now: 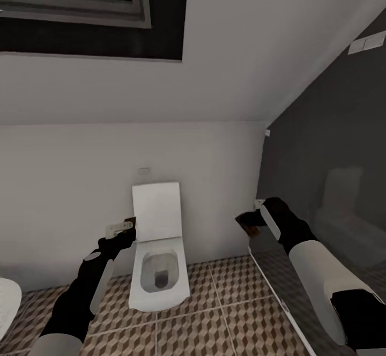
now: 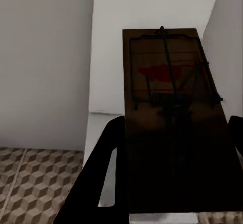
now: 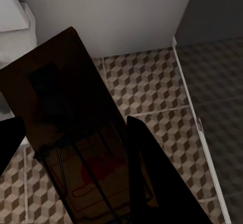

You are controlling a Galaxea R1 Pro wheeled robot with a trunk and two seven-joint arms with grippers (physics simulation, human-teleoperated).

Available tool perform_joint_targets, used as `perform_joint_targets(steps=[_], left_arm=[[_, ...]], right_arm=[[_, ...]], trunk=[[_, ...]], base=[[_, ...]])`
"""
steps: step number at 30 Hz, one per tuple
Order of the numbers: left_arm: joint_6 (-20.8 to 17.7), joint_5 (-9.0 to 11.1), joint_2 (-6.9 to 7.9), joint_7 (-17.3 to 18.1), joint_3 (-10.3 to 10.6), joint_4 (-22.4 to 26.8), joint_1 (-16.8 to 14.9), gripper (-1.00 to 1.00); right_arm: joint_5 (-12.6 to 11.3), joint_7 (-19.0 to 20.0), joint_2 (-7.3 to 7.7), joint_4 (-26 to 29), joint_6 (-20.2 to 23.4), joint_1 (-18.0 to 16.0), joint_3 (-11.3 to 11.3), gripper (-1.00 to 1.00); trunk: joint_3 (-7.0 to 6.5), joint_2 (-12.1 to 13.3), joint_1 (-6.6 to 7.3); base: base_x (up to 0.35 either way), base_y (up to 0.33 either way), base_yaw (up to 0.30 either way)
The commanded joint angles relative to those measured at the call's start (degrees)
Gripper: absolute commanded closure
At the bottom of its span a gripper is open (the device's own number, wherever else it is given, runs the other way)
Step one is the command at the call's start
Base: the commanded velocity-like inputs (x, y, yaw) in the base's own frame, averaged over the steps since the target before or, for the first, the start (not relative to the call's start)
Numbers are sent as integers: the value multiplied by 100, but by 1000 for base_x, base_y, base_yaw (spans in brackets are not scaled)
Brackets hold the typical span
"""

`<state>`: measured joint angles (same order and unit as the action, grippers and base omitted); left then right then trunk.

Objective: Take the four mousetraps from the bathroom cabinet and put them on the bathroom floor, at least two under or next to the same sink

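The left gripper (image 1: pixel 127 228) is pinching a mousetrap (image 2: pixel 172 118) flat between its fingers, and the right gripper (image 1: pixel 247 222) is pinching another mousetrap (image 3: pixel 76 148) too. Both are being carried up in the air, probably so they can go down on the bathroom floor (image 1: pixel 225 313) near the toilet (image 1: pixel 158 270).

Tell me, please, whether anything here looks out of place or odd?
Nothing stands out. Each claw, left and right, holds a mousetrap above the cube-patterned floor; the toilet stands with its lid up.
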<state>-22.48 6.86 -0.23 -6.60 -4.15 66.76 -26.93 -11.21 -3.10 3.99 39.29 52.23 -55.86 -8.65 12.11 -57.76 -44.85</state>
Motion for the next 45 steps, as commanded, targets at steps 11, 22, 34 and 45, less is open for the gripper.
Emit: perform_joint_targets(steps=[11,22,34,45], left_arm=[[-28,52,-2,-44,2,4,-5,100],[-25,52,7,-44,2,3,-5,100],[-25,45,39,-44,18,12,-5,100],[-27,43,32,-44,20,28,-5,100]], right_arm=[[-48,-24,14,9,25,-4,-32,100],[-48,-24,9,9,25,-4,-32,100],[-48,-11,-7,8,18,-4,-32,100],[-60,12,6,9,25,-4,-25,100]], trunk=[[8,-5,-4],[8,-5,-4],[8,-5,-4],[8,-5,-4]], base=[[325,0,272],[323,0,249],[90,0,23],[1,0,0]])
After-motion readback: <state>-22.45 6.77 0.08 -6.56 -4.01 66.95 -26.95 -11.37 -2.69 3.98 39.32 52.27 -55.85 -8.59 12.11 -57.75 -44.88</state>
